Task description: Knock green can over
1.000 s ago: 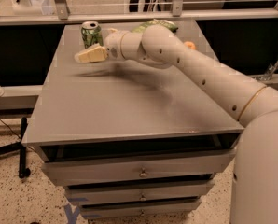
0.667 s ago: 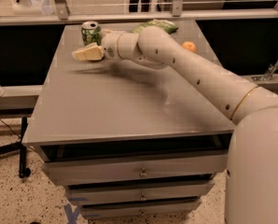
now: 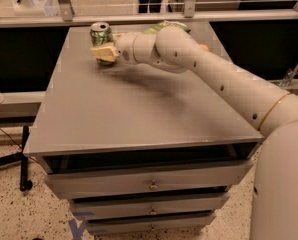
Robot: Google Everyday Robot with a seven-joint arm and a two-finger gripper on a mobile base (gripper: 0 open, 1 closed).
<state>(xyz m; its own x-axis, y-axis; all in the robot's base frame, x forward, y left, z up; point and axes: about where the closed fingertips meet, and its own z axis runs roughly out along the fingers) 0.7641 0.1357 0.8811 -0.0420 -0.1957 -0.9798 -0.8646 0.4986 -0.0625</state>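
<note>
1. The green can (image 3: 100,35) stood at the far left of the grey table (image 3: 139,114), close to the far edge and in from the left edge.
2. It was upright as far as could be seen, with its silver top facing up.
3. The gripper (image 3: 104,52) was at the can's near right side, its pale yellowish end lying across the lower half of the can and hiding that part.
4. The gripper appeared to touch the can; whether it was open or closed could not be told.
5. The white arm (image 3: 214,79) reached in from the near right, running diagonally over the table towards the far left corner.
6. A green crinkled snack bag (image 3: 163,27) lay at the far edge of the table, just behind the arm's wrist and right of the can.
7. A small orange thing (image 3: 204,47) showed just beyond the arm, near the table's far right.
8. Under the tabletop sat a stack of grey drawers (image 3: 151,176) with small knobs.
9. A black stand (image 3: 24,159) rested on the speckled floor to the left of the table.
</note>
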